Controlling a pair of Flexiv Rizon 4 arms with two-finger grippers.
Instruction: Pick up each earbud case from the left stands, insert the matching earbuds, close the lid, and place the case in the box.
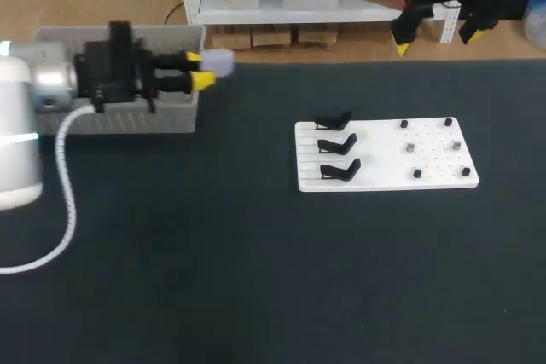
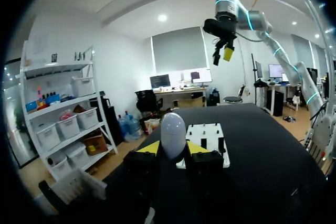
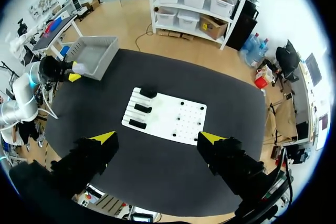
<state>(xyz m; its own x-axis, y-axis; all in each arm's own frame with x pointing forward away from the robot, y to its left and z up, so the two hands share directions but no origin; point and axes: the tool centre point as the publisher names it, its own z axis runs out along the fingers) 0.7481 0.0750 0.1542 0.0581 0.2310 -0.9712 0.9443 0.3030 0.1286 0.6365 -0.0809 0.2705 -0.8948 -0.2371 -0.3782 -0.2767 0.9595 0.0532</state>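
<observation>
Matte black is seen right across the table (image 1: 256, 279). The board (image 1: 384, 175) is shown in white, thinly lined at one end. Its stands (image 1: 338, 144) are black, its pegs (image 1: 417, 174) black and grey. The box (image 1: 136, 117) is shown in pale grey and the case (image 1: 218, 60) in whitish lilac. Yellow tips are carried on the black left gripper (image 1: 200, 69) and the black right gripper (image 1: 435, 37). The cable (image 1: 66, 185) is seen in white.
</observation>
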